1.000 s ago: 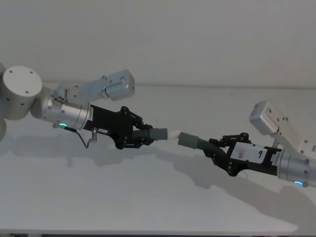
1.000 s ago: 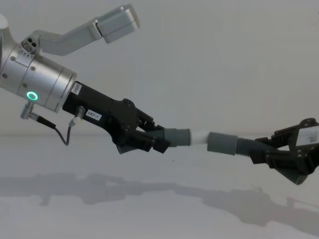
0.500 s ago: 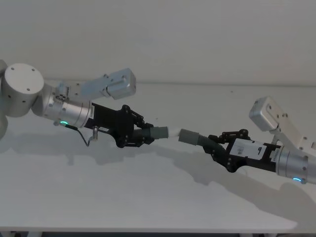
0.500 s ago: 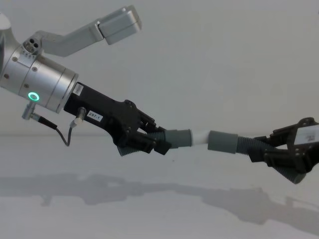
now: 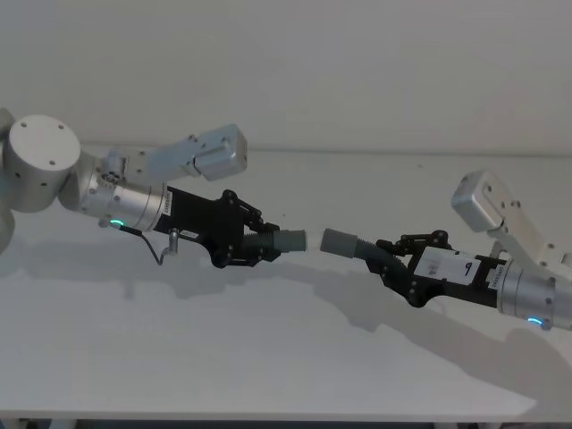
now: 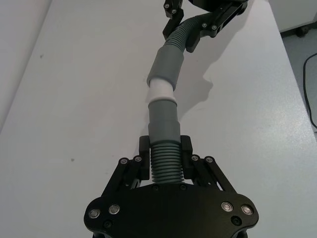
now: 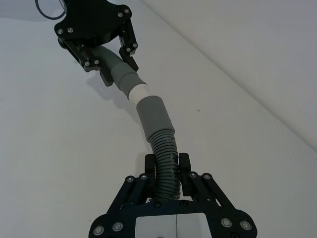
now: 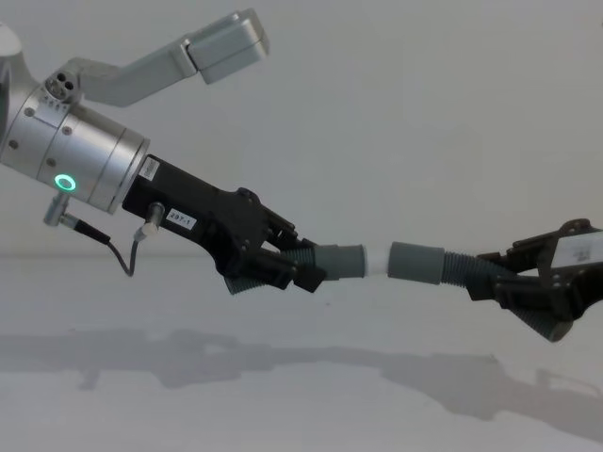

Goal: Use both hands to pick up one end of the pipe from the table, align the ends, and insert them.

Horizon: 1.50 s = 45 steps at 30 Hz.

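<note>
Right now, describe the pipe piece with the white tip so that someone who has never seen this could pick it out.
Start at the silver cylindrical wrist with the green ring light; its black left gripper is clamped on the ribbed middle of a short dark grey pipe piece held above the white-grey table. Unlike the right gripper's plain grey-cuffed piece, this one's cuff ends in a narrower white tip.

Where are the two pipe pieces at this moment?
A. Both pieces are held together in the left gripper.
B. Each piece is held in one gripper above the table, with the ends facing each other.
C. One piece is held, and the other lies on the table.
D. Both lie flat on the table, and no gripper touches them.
B: the left gripper holds the piece with the white tip, the right gripper holds the other piece, both above the table.
</note>
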Each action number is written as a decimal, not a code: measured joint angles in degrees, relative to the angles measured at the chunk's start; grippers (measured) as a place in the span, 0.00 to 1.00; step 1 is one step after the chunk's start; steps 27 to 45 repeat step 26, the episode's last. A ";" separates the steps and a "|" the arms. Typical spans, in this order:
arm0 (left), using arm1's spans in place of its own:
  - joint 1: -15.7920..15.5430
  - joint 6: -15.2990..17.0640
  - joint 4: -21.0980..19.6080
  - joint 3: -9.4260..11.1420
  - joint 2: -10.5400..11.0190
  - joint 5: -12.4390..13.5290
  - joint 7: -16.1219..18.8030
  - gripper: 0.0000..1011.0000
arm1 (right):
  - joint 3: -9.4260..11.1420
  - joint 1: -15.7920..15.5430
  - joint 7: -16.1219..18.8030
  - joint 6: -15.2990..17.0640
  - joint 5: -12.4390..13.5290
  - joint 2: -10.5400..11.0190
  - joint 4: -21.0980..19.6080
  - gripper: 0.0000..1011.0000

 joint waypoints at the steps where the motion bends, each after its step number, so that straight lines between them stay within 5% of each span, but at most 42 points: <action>1: -0.03 -0.03 0.00 0.03 0.01 -0.02 0.02 0.34 | -0.04 0.04 0.00 0.00 0.04 -0.01 0.05 0.28; 45: -0.85 -0.43 1.37 1.04 -0.29 -1.01 -1.07 0.34 | -1.19 1.21 1.20 -0.76 1.13 -0.01 1.06 0.28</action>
